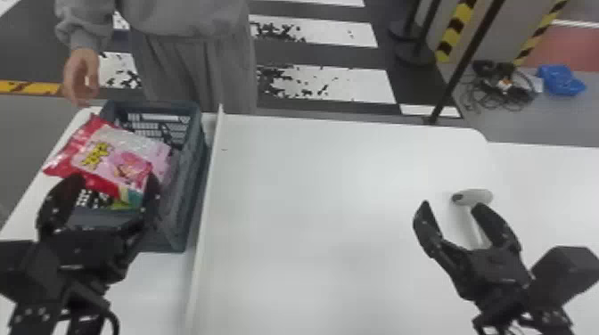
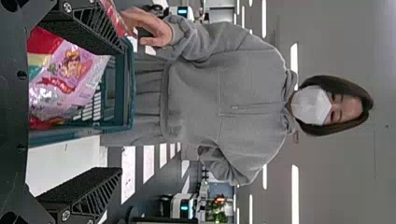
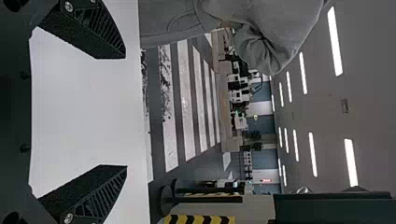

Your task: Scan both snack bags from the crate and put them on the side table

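White scanner point(image 1: 481, 195) partly behind the right tool point(image 1: 452, 205)

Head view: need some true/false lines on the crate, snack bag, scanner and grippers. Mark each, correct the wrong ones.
1. The crate stands to the left of the raised white strip. True.
2. The scanner lies nearer the right gripper than the left gripper. True.
3. The right gripper is clamped shut on the scanner. False: its fingers are apart and grip nothing.
4. A pink-and-red snack bag lies in the crate. True.
5. The scanner lies to the left of the strip, beside the crate. False: it lies to the right of the strip, on the white table.
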